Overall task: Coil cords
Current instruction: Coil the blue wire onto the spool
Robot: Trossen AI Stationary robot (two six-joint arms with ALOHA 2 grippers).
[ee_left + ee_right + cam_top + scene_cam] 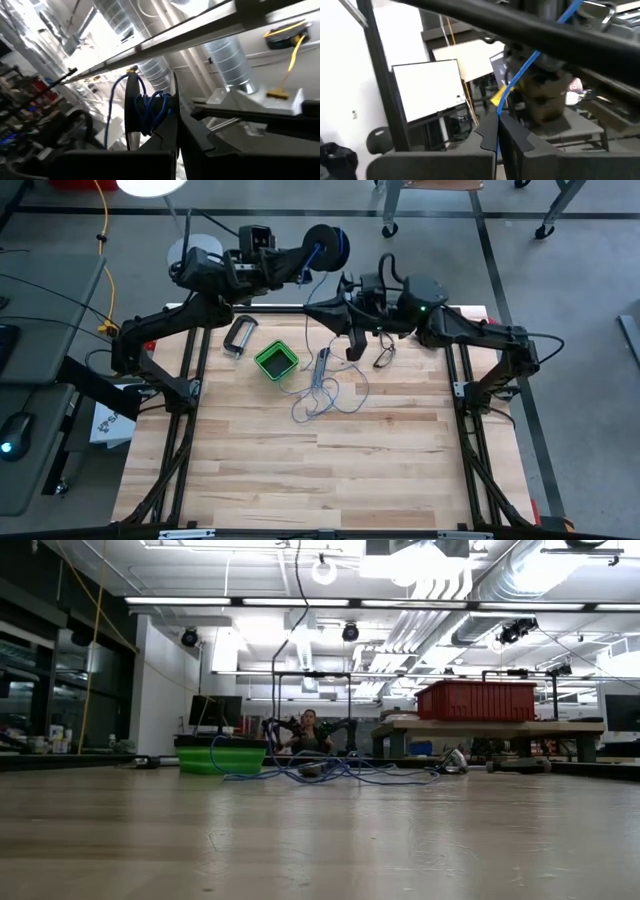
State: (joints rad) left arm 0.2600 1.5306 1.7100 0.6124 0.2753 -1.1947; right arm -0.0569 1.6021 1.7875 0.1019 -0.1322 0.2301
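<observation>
**Spool aloft, most of the wire not yet wound**

We see the left gripper (pixel 312 252) raised beyond the table's far edge, its fingers pressed together on the dark spool (pixel 327 246). In the left wrist view a few turns of blue wire (pixel 149 111) sit on the spool (pixel 150 112), so winding has begun. The right gripper (pixel 345 283) hovers near the spool, just over the far edge, its fingers pinching the wire (pixel 520 75), which runs taut from between them up toward the left arm.

We judge the job early to midway. A good tangle of loose wire (pixel 322 395) lies on the wooden table (pixel 400 470), just beside the green box (pixel 276 361), and the low view shows the same loops (pixel 320 770) heaped next to it. All of that is left to draw up and wind.

For room, the near half of the table is bare wood, well apart from both arms. The far side is crowded: the two grippers work close together, the box and a metal clamp (pixel 240 337) lie near the tangle, and the loops could snag on the box as they are pulled.
</observation>
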